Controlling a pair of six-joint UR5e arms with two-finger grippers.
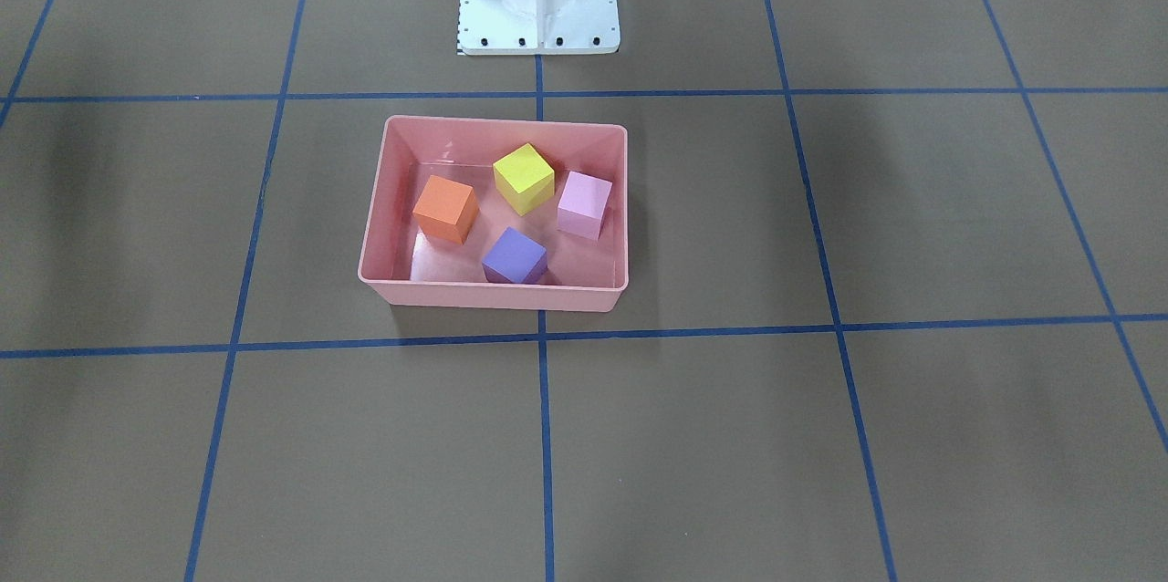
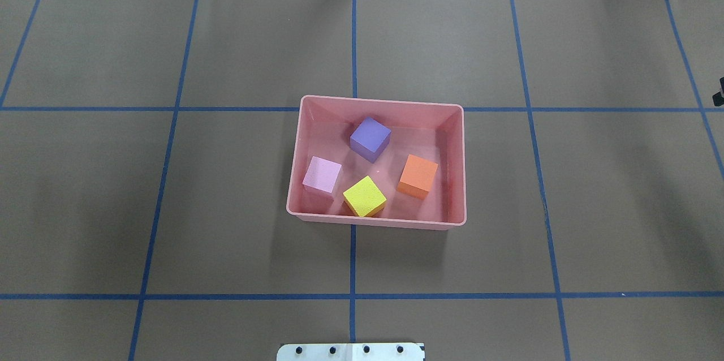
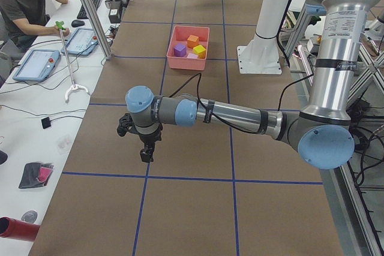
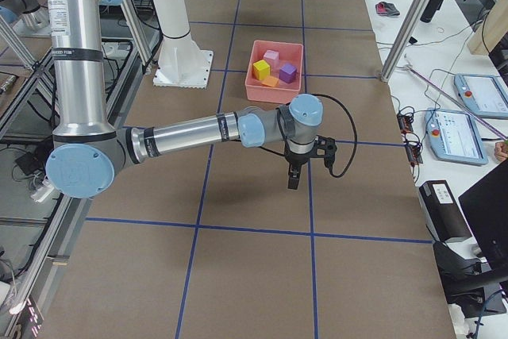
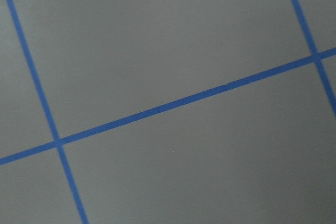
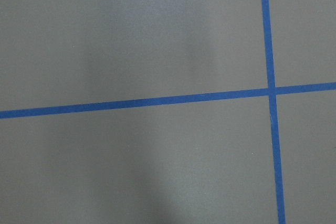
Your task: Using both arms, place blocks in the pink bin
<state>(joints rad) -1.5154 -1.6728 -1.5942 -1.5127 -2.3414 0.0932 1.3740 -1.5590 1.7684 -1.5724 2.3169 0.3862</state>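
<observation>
You have all four blocks lying in the pink bin (image 2: 382, 100), which sits at the middle of the table (image 2: 169, 208). Read the overhead view as a clock face centred on the bin. The purple block (image 2: 370, 138) is at about 12 o'clock and the orange block (image 2: 418, 175) between 3 and 4. The yellow block (image 2: 365, 196) is at 6, against the near wall. The light pink block (image 2: 322, 174) is between 8 and 9, just beside the yellow one; whether they touch, you cannot tell.

Both arms are well apart from the bin. The left arm (image 3: 234, 112) reaches out well above the table, and the left gripper (image 3: 146, 155) points down above the brown cover. The right arm (image 4: 182, 132) does the same at the opposite end, with the right gripper (image 4: 293, 179) hanging over the cover. Only the side cameras catch them, and both pairs of fingers are apart. Each wrist camera shows brown cover crossed by blue tape (image 5: 173, 103).
</observation>
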